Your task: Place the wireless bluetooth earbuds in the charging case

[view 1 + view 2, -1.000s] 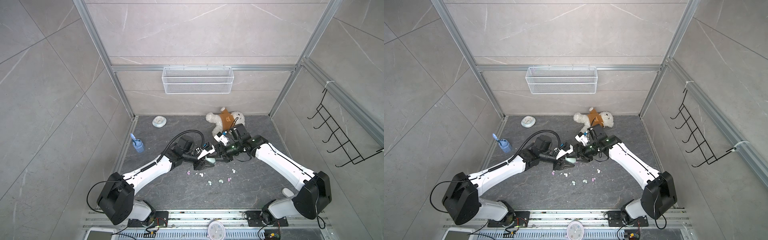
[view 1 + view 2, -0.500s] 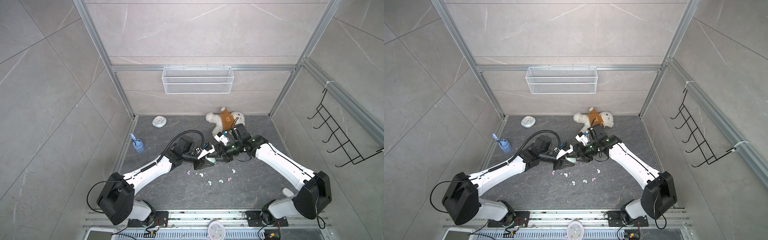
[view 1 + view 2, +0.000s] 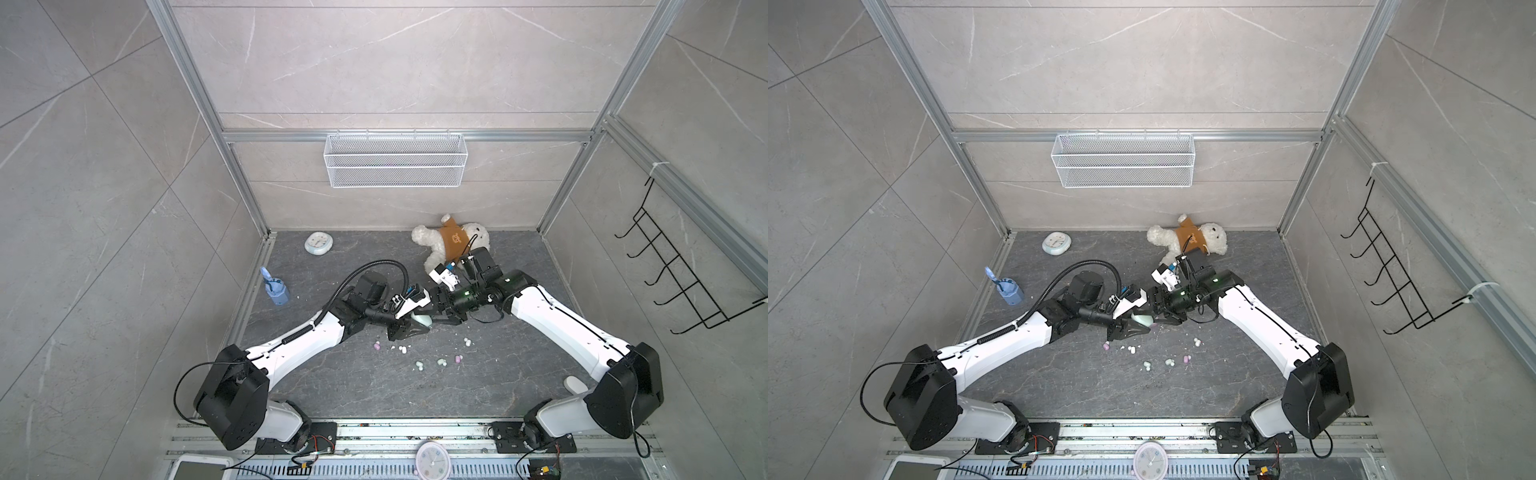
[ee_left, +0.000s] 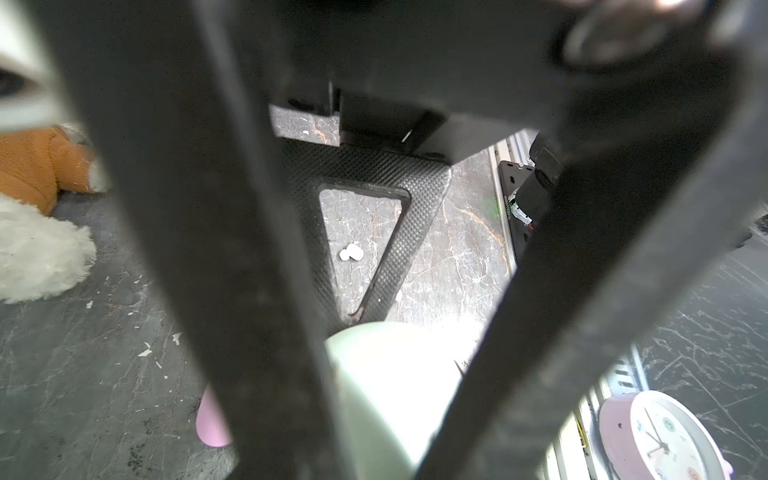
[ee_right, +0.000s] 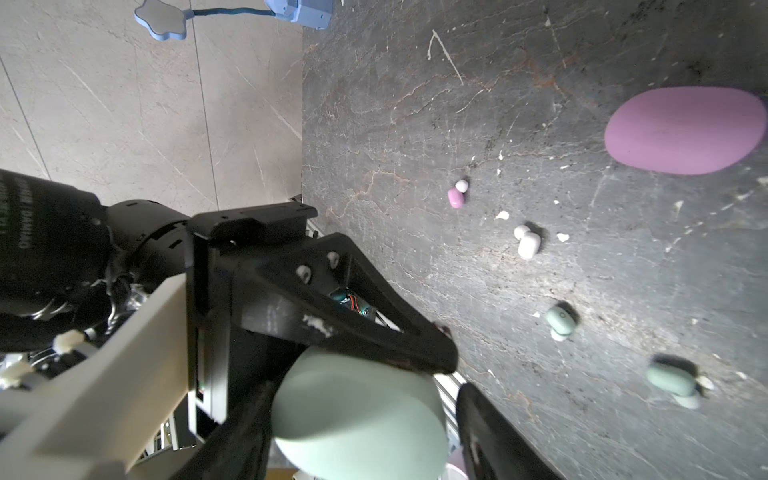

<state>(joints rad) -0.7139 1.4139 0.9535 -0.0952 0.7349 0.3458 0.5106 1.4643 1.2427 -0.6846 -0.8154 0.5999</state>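
A pale mint charging case [image 3: 420, 319] hangs well above the floor at the middle, and my left gripper [image 3: 409, 326] is shut on it. In the left wrist view the case [image 4: 395, 382] fills the gap between the fingers. My right gripper [image 5: 361, 436] stands open round the same case [image 5: 357, 415], one finger clearly apart from it. Several earbuds lie loose on the dark floor in front: two pink ones [image 5: 457, 195], two white ones [image 5: 527, 243] and two mint ones [image 5: 560, 320] [image 5: 671, 380]. A closed pink case [image 5: 683, 131] lies beside them.
A teddy bear [image 3: 451, 245] lies at the back behind the right arm. At the left stand a blue cup with a brush [image 3: 275, 291] and a small round clock [image 3: 318, 243]. A pink clock [image 3: 432, 459] lies on the front rail. A wire basket [image 3: 395, 160] hangs on the back wall.
My left gripper has closed tighter on the mint case. My right gripper's jaws have widened round it. Both arms have hardly moved.
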